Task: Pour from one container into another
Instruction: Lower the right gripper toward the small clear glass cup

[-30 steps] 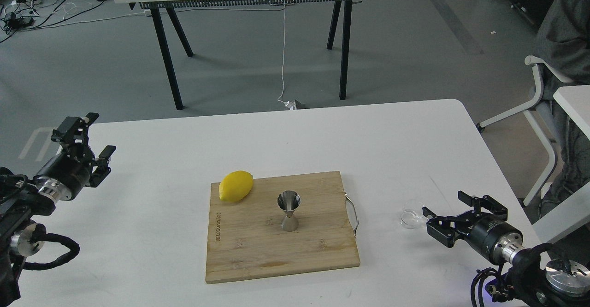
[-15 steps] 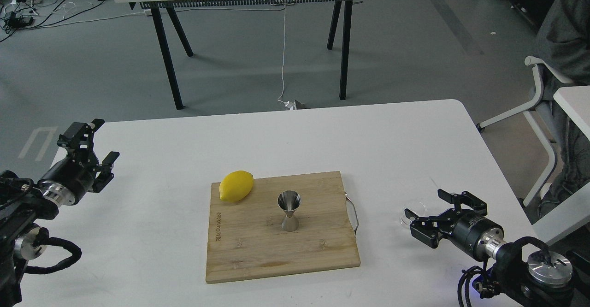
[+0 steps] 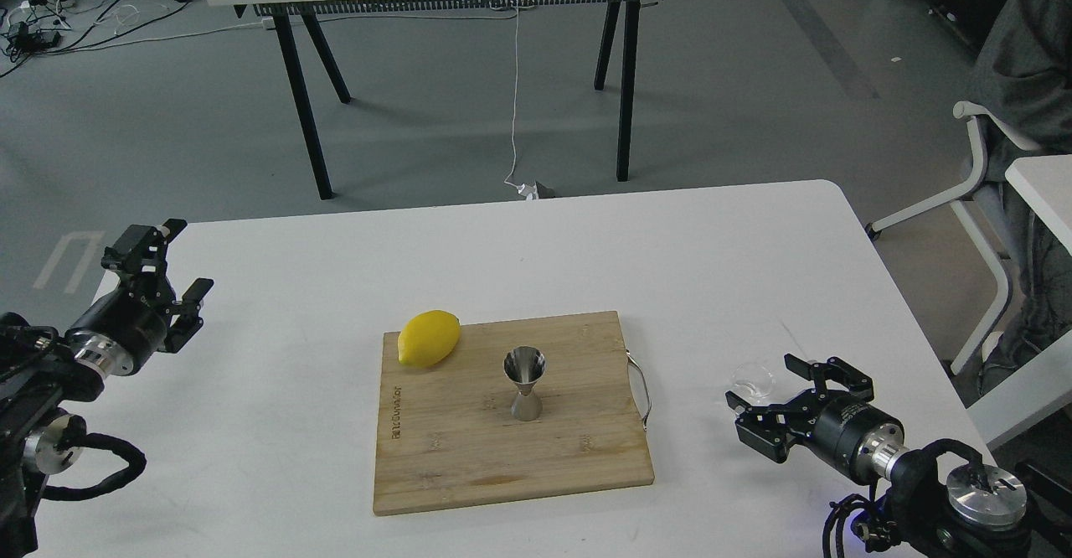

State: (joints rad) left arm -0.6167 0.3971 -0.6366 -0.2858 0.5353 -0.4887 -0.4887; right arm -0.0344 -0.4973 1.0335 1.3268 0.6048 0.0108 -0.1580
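A small clear glass cup point(image 3: 751, 379) sits low on the white table point(image 3: 276, 449) near its right edge, between the spread fingers of the right gripper point(image 3: 787, 395); whether they touch it I cannot tell, nor what the cup holds. The steel jigger point(image 3: 525, 383), shiny and hourglass-shaped, stands upright mid-way across the bamboo cutting board point(image 3: 511, 457), its upper cone showing only metal. A smooth yellow lemon point(image 3: 429, 338) lies at the board's far left corner. The left gripper point(image 3: 161, 266) hovers by the table's left edge, fingers wide, holding nothing.
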